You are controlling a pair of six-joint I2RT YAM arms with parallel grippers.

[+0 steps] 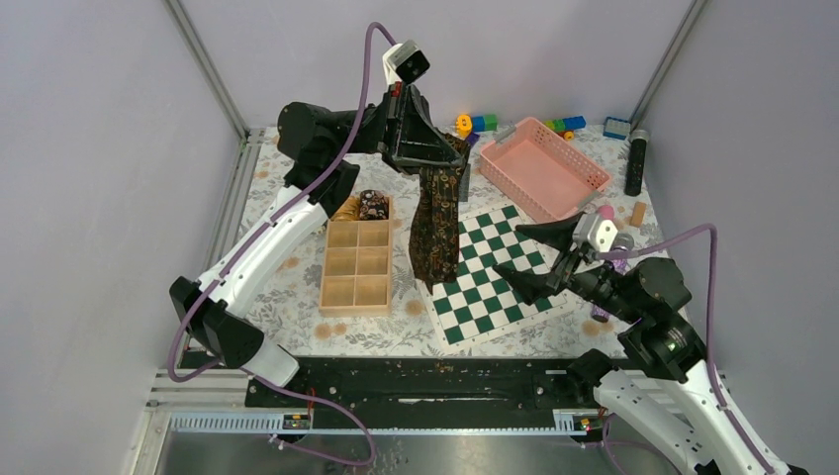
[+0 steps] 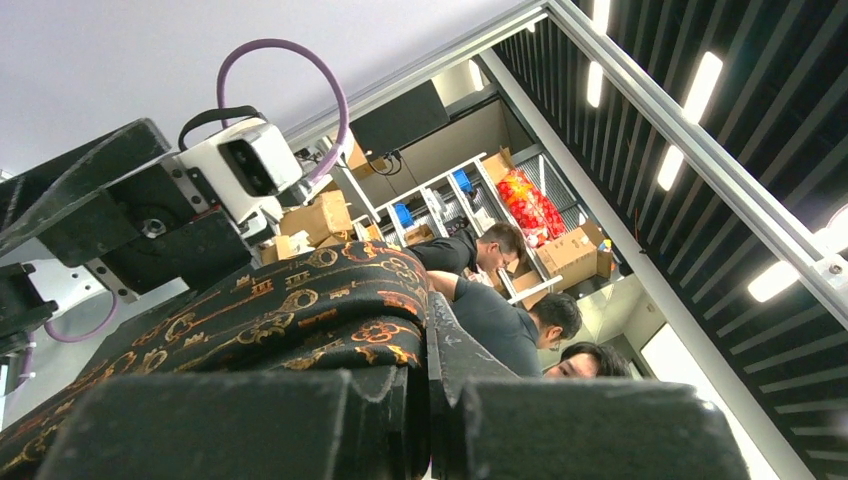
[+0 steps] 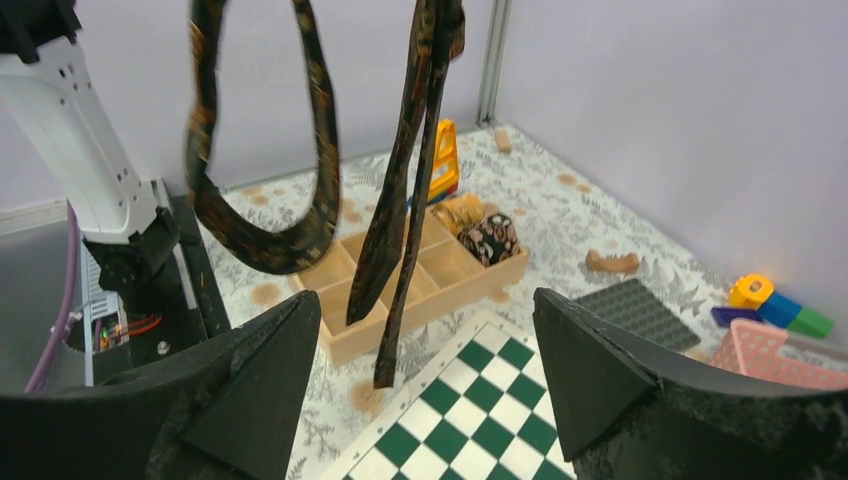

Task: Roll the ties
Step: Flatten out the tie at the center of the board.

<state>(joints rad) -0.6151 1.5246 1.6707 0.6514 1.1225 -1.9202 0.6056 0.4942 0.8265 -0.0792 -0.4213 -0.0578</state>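
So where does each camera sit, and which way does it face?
Top external: above and behind, looking down at the table; left arm, right arm, left fingers holding the patterned tie.
Left wrist: tilted up at the ceiling; left fingers, the tie.
Right wrist: well above the table, facing the wooden box; right fingers open.
Top and right wrist share the checkerboard.
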